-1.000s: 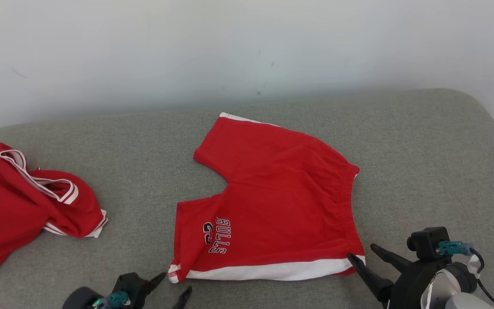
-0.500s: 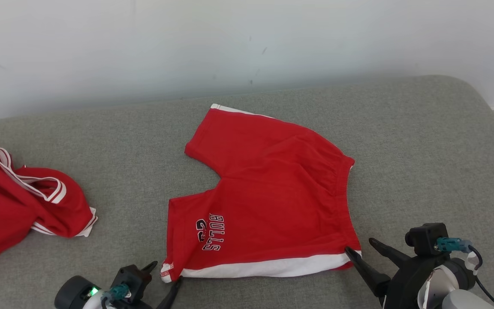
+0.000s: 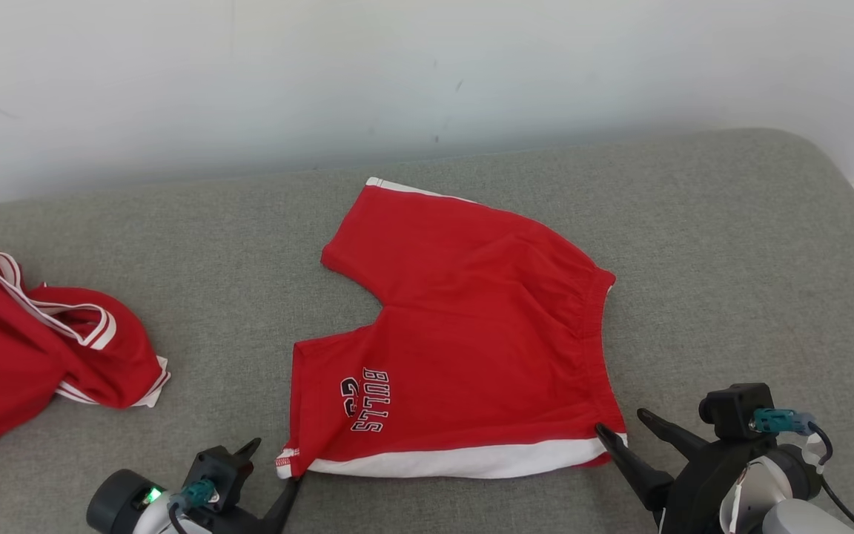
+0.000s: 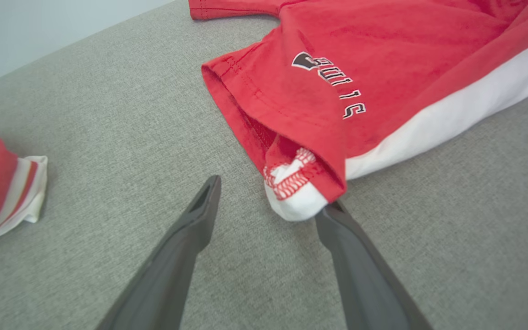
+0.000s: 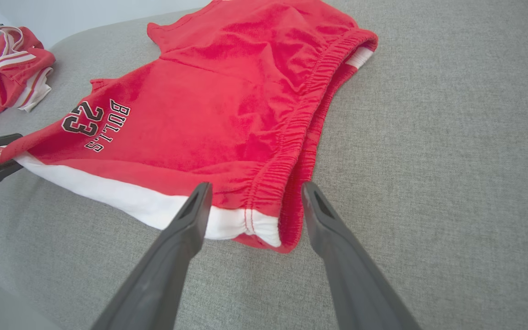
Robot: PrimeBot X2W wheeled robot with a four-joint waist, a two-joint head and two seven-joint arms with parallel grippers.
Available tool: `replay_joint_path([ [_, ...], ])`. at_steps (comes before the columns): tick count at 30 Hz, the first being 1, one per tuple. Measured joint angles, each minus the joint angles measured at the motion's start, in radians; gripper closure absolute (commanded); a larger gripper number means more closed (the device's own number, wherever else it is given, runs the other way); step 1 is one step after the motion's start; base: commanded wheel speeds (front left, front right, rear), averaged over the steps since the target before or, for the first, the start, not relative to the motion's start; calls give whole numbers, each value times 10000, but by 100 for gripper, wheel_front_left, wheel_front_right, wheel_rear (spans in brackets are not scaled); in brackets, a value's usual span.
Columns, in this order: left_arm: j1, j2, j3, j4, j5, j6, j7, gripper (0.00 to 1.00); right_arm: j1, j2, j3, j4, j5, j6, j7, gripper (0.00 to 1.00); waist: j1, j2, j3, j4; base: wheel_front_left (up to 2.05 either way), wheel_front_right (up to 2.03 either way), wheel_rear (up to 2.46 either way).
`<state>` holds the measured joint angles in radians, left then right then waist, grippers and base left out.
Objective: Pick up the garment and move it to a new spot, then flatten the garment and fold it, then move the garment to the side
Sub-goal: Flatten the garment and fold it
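The garment is a pair of red shorts [image 3: 464, 334] with a white side stripe and "BULLS 23" lettering, lying flat on a grey cushion [image 3: 731, 252]. My left gripper [image 3: 275, 461] is open at the near left leg hem. In the left wrist view the gripper [image 4: 272, 195] straddles the upturned hem corner [image 4: 298, 201], and its right finger [image 4: 337, 224] touches the cloth. My right gripper [image 3: 620, 420] is open at the near waistband corner. The right wrist view shows this gripper [image 5: 255, 185] with the elastic waistband corner [image 5: 264, 224] between its fingers.
A second red garment with white trim [image 3: 34, 348] lies crumpled at the cushion's left end, also seen as a bunched red cloth [image 5: 7, 68] far left in the right wrist view. A white wall [image 3: 427, 74] backs the cushion. The cushion's rounded right edge [image 3: 853, 193] drops to the floor.
The head view shifted, so the scene sits higher and further left. My left gripper moved forward until the hem corner lay between its fingers. The right gripper stayed at the waistband corner.
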<state>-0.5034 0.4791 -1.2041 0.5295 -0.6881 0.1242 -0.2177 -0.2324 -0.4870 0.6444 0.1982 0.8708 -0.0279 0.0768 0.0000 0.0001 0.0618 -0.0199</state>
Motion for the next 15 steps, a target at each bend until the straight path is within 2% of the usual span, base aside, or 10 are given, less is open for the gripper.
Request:
replay_joint_path([
  [12,24,-372,171,109,408,0,-90,0,135,-173,278,351,-311,-349,380,0,0,0,-73,116,0,0,0],
  [13,24,-405,171,111,443,0,-92,5,185,-182,282,401,-311,-351,383,0,0,0,-78,143,0,0,0],
  [14,28,-424,176,121,464,0,-92,16,195,-178,328,470,-326,-351,431,0,0,0,-86,171,0,0,0],
  [15,32,-430,182,144,470,0,-113,20,187,-167,376,516,-364,-351,479,0,0,0,-94,190,0,0,0],
])
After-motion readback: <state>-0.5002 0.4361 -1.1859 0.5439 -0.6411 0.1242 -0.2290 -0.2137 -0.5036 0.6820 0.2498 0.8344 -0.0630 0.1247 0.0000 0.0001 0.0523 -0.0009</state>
